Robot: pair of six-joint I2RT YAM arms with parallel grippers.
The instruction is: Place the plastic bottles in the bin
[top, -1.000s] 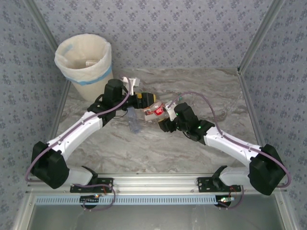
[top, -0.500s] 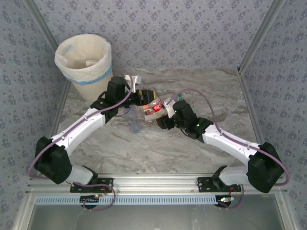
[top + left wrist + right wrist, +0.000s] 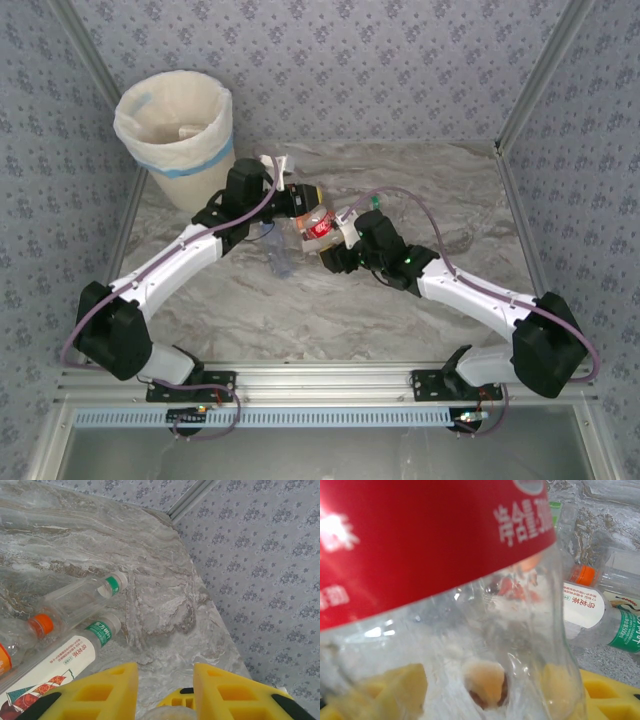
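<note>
A clear plastic bottle with a red label [image 3: 320, 228] hangs above the table between both arms. My right gripper [image 3: 338, 238] is shut on its body. In the right wrist view the bottle [image 3: 420, 545] fills the frame, with my gripper [image 3: 480, 685] showing yellow through the plastic. My left gripper [image 3: 303, 203] is shut on the bottle's other end, a round clear tip [image 3: 170, 713] low between its yellow fingers [image 3: 107, 690]. More bottles lie on the table below: a green-capped one [image 3: 116, 584], an orange-capped one [image 3: 41, 624] and a white-labelled one [image 3: 70, 660]. The cream bin [image 3: 178, 130] stands at the far left.
Crushed clear bottles [image 3: 280, 255] lie under the left arm. A green-capped bottle [image 3: 375, 203] lies just behind the right wrist. Patterned walls with metal posts [image 3: 520, 100] close in the marble table [image 3: 330, 310] on three sides.
The left jaws have closed on the near end of the red-labelled bottle. The right gripper has carried the bottle slightly left, towards the left gripper.
</note>
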